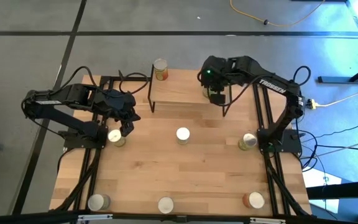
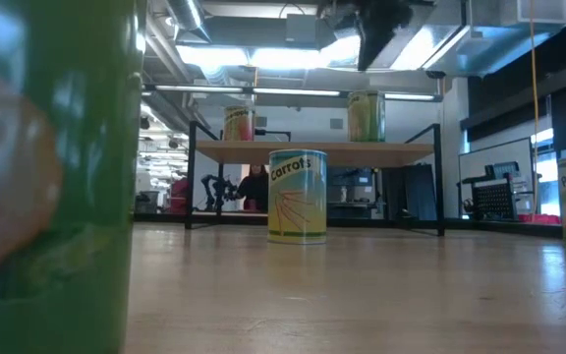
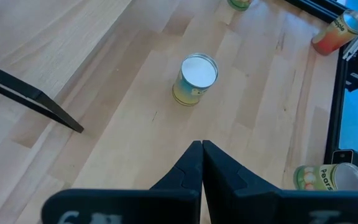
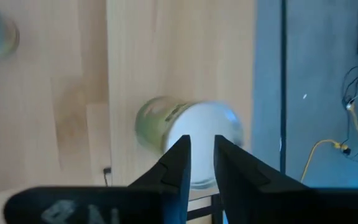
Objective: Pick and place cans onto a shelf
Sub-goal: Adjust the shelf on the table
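My right gripper (image 4: 197, 163) above green can (image 4: 188, 146) upright on shelf (image 1: 179, 90) right end, axis vertical, fingers slightly parted, gripping nothing. My left gripper (image 3: 202, 163) closed, empty, near can (image 1: 115, 136) at table left.

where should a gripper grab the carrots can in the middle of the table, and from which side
Grip the carrots can across its round side wall, near the top rim, coming straight down from above. It stands upright with its pale lid up and bare table all around it, so open fingers can likely straddle the body from either side. The left gripper, fingers shut, looks nearest.
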